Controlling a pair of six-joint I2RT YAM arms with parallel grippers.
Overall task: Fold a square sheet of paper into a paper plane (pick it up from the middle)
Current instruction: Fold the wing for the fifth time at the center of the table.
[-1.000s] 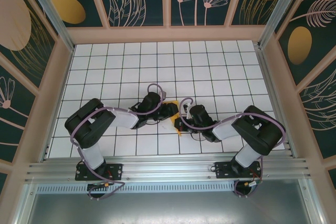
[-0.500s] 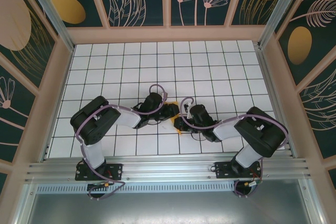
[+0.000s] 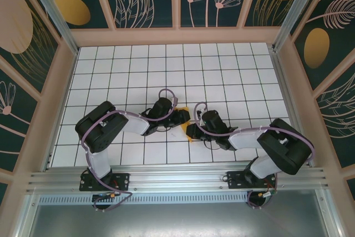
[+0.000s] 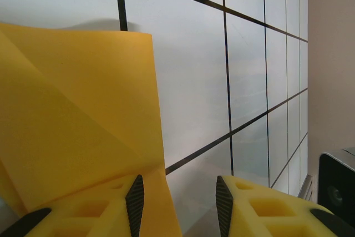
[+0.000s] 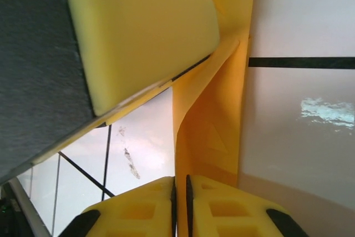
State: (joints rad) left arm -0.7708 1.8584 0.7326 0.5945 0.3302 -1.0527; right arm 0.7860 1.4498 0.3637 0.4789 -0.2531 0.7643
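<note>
**Q:** Where is the square sheet of paper [image 3: 181, 132]?

**A:** Creased, on the worktop [image 3: 222, 70] toward the near edge, between both arms. The right gripper [image 5: 180, 192] has its jaws slightly apart, closing on a fold; the left gripper [image 4: 177, 192] keeps its jaws apart alongside.

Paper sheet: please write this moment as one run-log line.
paper: creased, partly folded | right fingers: slightly open, closing on paper | left fingers: open, beside paper
</note>
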